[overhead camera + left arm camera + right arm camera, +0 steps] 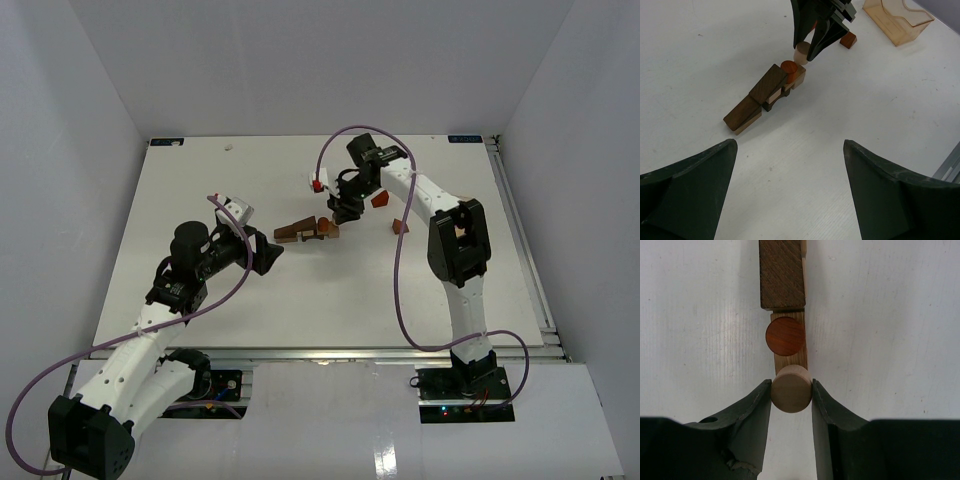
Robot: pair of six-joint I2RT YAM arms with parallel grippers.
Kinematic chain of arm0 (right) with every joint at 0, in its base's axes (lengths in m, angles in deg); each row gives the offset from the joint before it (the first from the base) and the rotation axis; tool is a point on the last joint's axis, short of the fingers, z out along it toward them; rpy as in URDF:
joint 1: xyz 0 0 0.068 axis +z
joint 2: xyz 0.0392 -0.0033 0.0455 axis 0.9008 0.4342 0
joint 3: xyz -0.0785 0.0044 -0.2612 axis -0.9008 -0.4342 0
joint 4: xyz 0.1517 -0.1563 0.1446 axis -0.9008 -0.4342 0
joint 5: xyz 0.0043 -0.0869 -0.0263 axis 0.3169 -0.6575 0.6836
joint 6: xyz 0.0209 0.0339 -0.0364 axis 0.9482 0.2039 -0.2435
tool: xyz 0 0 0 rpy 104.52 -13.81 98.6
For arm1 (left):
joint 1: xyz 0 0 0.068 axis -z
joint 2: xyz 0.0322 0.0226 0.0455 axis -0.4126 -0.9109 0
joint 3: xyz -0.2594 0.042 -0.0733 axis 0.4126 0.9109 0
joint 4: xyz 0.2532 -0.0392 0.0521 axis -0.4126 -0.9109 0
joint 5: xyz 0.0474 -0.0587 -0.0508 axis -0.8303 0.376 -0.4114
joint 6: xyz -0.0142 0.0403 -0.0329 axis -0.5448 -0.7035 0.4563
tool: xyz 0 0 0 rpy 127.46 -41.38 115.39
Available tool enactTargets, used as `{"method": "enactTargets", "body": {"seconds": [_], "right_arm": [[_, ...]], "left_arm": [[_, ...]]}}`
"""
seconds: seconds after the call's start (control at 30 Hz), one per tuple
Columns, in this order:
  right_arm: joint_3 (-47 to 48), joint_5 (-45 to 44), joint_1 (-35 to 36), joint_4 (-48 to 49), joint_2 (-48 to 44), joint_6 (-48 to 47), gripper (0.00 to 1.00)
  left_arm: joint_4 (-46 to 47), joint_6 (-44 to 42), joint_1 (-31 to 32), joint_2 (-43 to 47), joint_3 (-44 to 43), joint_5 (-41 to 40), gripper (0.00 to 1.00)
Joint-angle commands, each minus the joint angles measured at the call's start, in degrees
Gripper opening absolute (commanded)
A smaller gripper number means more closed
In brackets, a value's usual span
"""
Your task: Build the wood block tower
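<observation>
White walls stand round a white worktop (180, 200). At about 8 o'clock in the top view, the left arm (200, 262) points in toward the middle. The left jaws are wide apart and hold nothing.

Just past them, near the middle of the worktop, lies the wood block tower (305, 231). It is only a low row, not tall yet. A dark brown block (767, 85) slopes down toward its 9 o'clock end. At the 3 o'clock end a red round block (785, 336) sits on a tan block (790, 360).

The right arm (440, 215) reaches over that end. The right jaws pinch a pale round block (791, 389) by its sides. I cannot tell if it touches the tan block or hangs just above it.

I think the job now is to set the pale round block down. Go straight down, and go slow. In the right wrist view the red round block is at 12 o'clock from it and very near, so do not bump it. The pale one looks close to the end of the tan block, so it could tip off. Let go with a small opening, then lift straight up.

A loose red-brown block (378, 200) waits at 2 o'clock from the tower.
</observation>
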Motion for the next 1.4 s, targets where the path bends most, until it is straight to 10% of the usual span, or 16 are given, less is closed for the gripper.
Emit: {"method": "enactTargets", "body": {"seconds": [0.0, 1.37], "right_arm": [[2.0, 2.1, 0.4, 1.1, 1.4, 0.8, 0.11], [2.0, 1.4, 1.3, 2.4, 2.5, 2.3, 0.19]], "left_arm": [[-0.4, -0.3, -0.2, 1.3, -1.4, 0.5, 0.98], [-0.5, -0.6, -0.2, 1.5, -1.4, 0.3, 0.98]]}}
